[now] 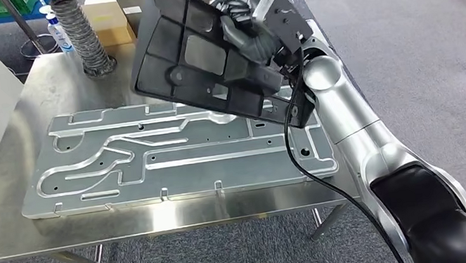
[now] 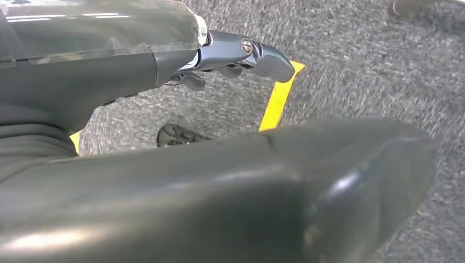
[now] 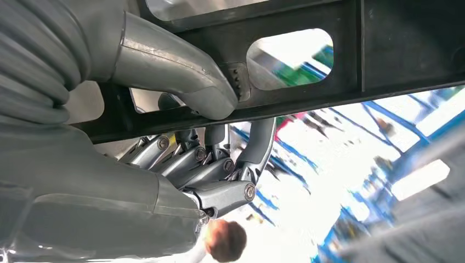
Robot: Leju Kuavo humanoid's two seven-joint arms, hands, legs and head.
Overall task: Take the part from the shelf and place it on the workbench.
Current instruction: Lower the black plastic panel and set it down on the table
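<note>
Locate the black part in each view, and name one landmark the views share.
Head view: black part upper centre, tilted above the table, held by the right robot hand.
Left wrist view: not in it.
Right wrist view: it spans the top.
Shared landmark: the right robot hand gripping it.

Black ribbed part (image 1: 202,58) tilted above workbench (image 1: 8,208)

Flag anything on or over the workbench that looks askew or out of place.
The black ribbed part is steeply tilted in the right hand, held above the grooved aluminium plate on the workbench, not yet set down. Nothing looks spilled or damaged.
</note>
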